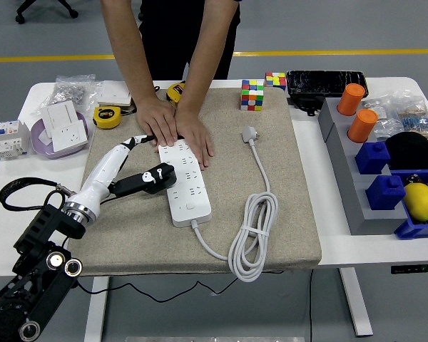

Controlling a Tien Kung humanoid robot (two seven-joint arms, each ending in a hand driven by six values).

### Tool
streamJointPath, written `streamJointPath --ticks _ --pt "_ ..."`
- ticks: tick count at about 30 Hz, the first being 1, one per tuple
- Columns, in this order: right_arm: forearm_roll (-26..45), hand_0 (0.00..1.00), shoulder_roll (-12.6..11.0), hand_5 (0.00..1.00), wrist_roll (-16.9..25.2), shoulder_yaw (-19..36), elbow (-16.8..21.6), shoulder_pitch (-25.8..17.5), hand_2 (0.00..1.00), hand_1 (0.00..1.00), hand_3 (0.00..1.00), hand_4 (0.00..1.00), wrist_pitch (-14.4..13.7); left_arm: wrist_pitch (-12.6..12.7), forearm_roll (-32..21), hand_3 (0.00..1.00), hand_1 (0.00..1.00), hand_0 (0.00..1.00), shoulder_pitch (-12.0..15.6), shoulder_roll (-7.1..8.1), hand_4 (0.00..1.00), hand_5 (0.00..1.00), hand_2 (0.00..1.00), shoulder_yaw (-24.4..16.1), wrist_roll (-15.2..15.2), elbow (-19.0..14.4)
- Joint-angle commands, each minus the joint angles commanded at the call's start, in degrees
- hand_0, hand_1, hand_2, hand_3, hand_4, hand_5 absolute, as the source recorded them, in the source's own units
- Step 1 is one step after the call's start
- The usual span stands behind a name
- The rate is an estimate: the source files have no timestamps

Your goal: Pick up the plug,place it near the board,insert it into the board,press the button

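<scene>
A white power strip (pixel 186 187) lies on the beige mat (pixel 299 214). A person at the far side presses both hands (pixel 177 127) flat on its far end. My left hand (pixel 132 165) reaches in from the lower left and ends at the strip's left edge. Its black thumb (pixel 148 178) with white marks touches the strip's left side over the sockets. A thin black cable (pixel 93 205) trails from under it. The long fingers (pixel 141 138) point toward the person's hands. The right arm is out of view.
The strip's own white cable lies coiled (pixel 253 235) with its white plug (pixel 250 133) on the mat's right half. Rubik's cubes (pixel 252 94), tape measures (pixel 107 116) and a purple plate (pixel 39 135) line the back. A grey rack (pixel 357 185) with orange and blue pieces stands right.
</scene>
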Motion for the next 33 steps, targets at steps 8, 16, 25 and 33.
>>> streamJointPath --ticks 8,16,25,33 --pt "0.2 0.872 0.0 0.859 0.0 -0.1 0.0 0.0 0.765 0.777 0.797 0.998 0.0 -0.7 2.5 0.895 0.974 0.998 2.4 -0.09 0.998 0.803 0.934 1.8 0.1 -0.3" --pt "0.0 0.871 0.0 0.863 -0.1 0.3 0.0 -0.2 0.764 0.777 0.798 0.998 0.0 -1.0 3.3 0.89 0.972 0.998 1.7 0.29 0.998 0.804 0.926 3.8 0.3 0.9" --pt "0.2 0.871 0.0 0.866 0.0 0.1 0.0 0.0 0.764 0.777 0.797 0.998 -0.1 -1.4 4.2 0.891 0.967 0.998 -0.6 1.0 0.998 0.821 0.921 6.4 0.6 2.8" --pt "0.1 0.87 0.0 0.869 -0.1 0.2 0.0 0.0 0.764 0.777 0.797 0.998 -0.1 -1.6 5.4 0.888 0.966 0.998 -2.7 1.37 0.998 0.835 0.915 8.6 0.9 3.4"
